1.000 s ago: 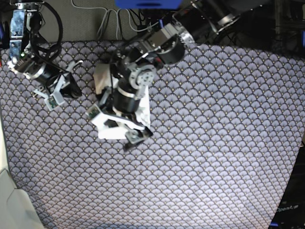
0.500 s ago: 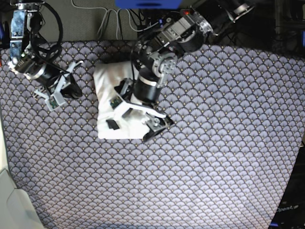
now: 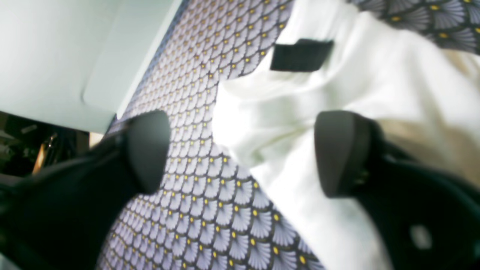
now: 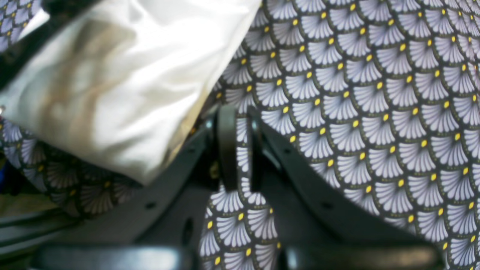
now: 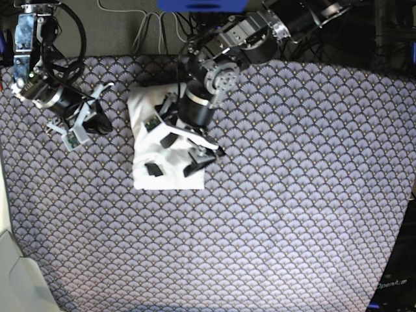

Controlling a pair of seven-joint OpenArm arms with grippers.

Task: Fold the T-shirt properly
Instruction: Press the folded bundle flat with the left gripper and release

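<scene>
The T-shirt (image 5: 151,133) lies folded into a white rectangle on the left part of the fan-patterned table cover (image 5: 292,195), plain side up, with a small black tag (image 5: 153,169) near its lower edge. My left gripper (image 5: 185,153) hangs over the shirt's right edge, open, nothing between its fingers. In the left wrist view the left gripper (image 3: 243,150) straddles the T-shirt (image 3: 337,86) edge, the tag (image 3: 302,55) beyond it. My right gripper (image 5: 84,127) rests left of the shirt, apart from it. In the right wrist view the right gripper (image 4: 242,146) is shut over bare cover, the T-shirt (image 4: 123,75) at upper left.
A pale flat object (image 5: 13,273) sits at the table's lower left corner, seen also as the pale object (image 3: 56,48) in the left wrist view. Cables (image 5: 149,29) run behind the table's back edge. A dark stand (image 5: 396,286) borders the right side.
My left gripper has drawn back up and left from the shirt's lower right corner, its jaws narrowing somewhat. The shirt still lies partly covered as a flat rectangle. The right arm has not moved.
</scene>
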